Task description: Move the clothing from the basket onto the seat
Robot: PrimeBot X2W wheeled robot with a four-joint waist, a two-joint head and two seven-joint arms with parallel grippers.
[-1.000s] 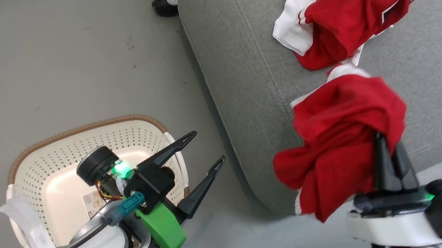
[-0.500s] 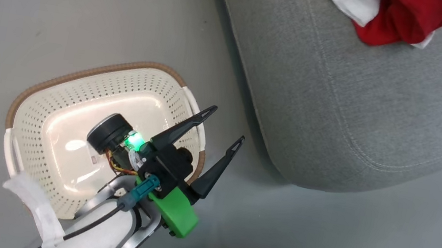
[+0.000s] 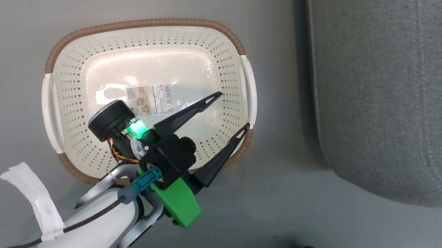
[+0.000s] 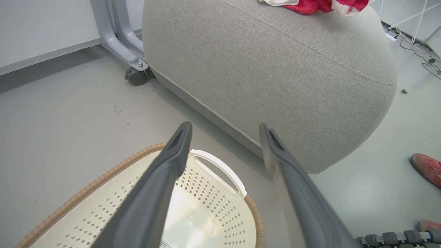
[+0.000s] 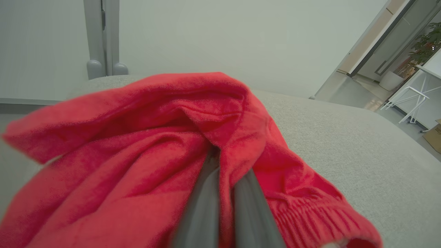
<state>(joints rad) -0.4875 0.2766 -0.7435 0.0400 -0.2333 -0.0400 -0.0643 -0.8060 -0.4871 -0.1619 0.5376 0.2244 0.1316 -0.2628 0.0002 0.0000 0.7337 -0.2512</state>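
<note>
basket (image 3: pixel 148 24): on the floor at 9 o'clock of the head view's centre. It holds one label sticker (image 3: pixel 152 97) and no cloth.
seat (image 3: pixel 386 102): at 3 o'clock of the basket, near it; I see no contact.
left gripper (image 3: pixel 231 109): hangs over the basket's 4 o'clock rim, jaws spread wide with nothing between them.
right gripper (image 5: pixel 220 172): jaws clenched on a fold of the red garment (image 5: pixel 137 155), with the seat cushion behind. Whether the cloth touches the cushion, cannot tell.
red cloth (image 4: pixel 310 5): on top of the seat, at 1 o'clock of the left wrist view, with white trim showing.
handling (judged): light, limp knit that drapes and bunches. Not fragile and not slippery, but loose ends may trail or snag.
where to hold (judged): pinch a bunched fold mid-body, as now. The ribbed band (image 5: pixel 310 213), at 4 o'clock of the right wrist view, is thicker and would give firmer purchase.
count: basket 1, seat 1, sticker 1, garments in basket 0, garments in jaws 1. Whether the red cloth on the seat is a second piece, cannot tell.
remaining (judged): release onto the seat.
</note>
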